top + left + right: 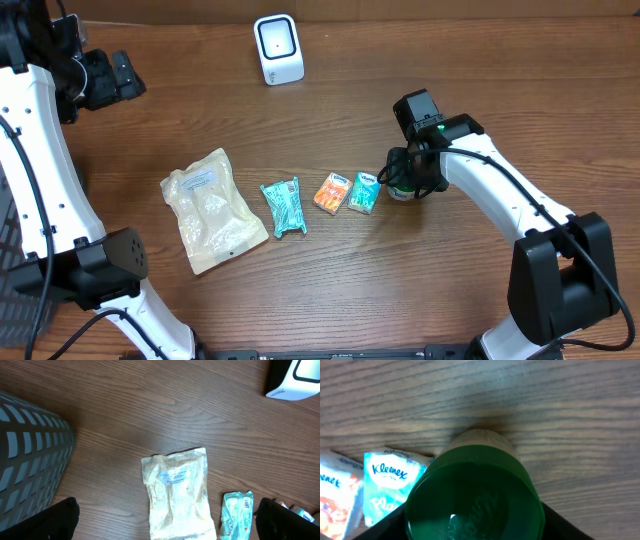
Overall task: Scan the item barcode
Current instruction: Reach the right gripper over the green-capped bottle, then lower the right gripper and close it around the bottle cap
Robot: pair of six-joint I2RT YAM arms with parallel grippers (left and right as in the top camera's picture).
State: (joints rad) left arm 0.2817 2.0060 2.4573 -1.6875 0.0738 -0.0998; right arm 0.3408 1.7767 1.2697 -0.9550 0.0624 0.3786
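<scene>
Round glossy green cap (474,497), perhaps plastic, above grained wooden table (545,405)

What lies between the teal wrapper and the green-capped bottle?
Two Kleenex packs: the orange pack, then the blue-green pack nearest the bottle. The overhead view shows this.

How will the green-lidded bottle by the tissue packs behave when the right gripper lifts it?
Probably rigid: the bottle has a hard-looking lid, so it should hold shape. The round lid looks smooth, so it may slip or twist in the right gripper. It stands upright beside the blue tissue pack; if tipped, it would likely roll.
</scene>
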